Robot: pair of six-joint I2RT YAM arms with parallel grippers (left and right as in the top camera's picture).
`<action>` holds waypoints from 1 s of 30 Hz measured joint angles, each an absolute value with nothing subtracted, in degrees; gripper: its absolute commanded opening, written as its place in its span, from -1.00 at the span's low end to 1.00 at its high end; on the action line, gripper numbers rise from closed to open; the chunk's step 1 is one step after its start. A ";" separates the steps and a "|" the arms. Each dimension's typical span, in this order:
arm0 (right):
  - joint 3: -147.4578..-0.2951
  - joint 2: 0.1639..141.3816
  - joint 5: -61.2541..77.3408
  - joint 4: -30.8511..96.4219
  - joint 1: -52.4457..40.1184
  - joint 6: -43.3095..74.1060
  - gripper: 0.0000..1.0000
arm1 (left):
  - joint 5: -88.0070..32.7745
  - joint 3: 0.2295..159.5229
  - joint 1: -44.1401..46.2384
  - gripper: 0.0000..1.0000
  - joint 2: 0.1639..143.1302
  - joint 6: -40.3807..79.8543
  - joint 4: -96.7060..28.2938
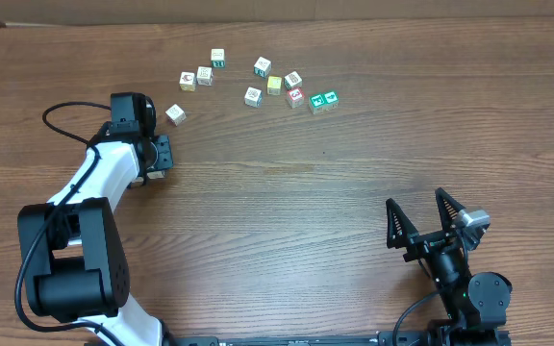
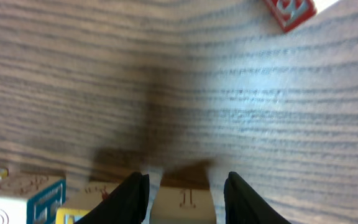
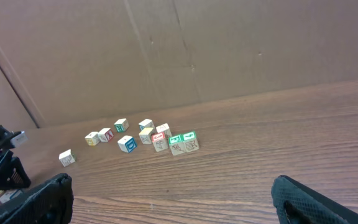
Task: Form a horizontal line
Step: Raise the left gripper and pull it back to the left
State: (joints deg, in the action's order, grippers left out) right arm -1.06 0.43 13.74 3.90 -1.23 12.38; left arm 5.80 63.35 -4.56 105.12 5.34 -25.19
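Carefully, my left end effector point(image 2: 187, 178) narrowly brackets a pale wooden cube point(image 2: 183, 199), grip uncertain, ending the short row of picture cubes point(image 2: 39, 199) at the table's point(image 1: 354, 240) left; I'd square it flush before opening.

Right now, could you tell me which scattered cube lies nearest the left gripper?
The lone whitish cube just beyond the left gripper; all the other scattered cubes lie farther off.
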 measured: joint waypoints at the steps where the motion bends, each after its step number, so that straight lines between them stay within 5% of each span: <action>1: -1.06 0.43 13.74 3.90 -1.23 12.38 1.00 | 5.80 63.35 -4.56 -0.18 105.12 5.34 -24.56; 6: -1.06 0.43 13.74 3.90 -1.21 12.38 1.00 | 5.61 65.08 -4.56 -0.27 105.14 5.37 -24.95; 11: -1.06 0.43 13.76 3.88 -1.21 12.38 1.00 | 5.48 79.09 -4.56 -0.91 105.14 4.23 -39.97; 19: -1.06 0.43 13.76 3.90 -1.21 12.38 1.00 | 11.73 94.61 -7.79 -0.90 97.10 6.26 -58.81; 30: -1.06 0.43 13.74 3.90 -1.23 12.40 1.00 | -0.27 72.01 -29.85 -0.91 74.08 5.32 -43.38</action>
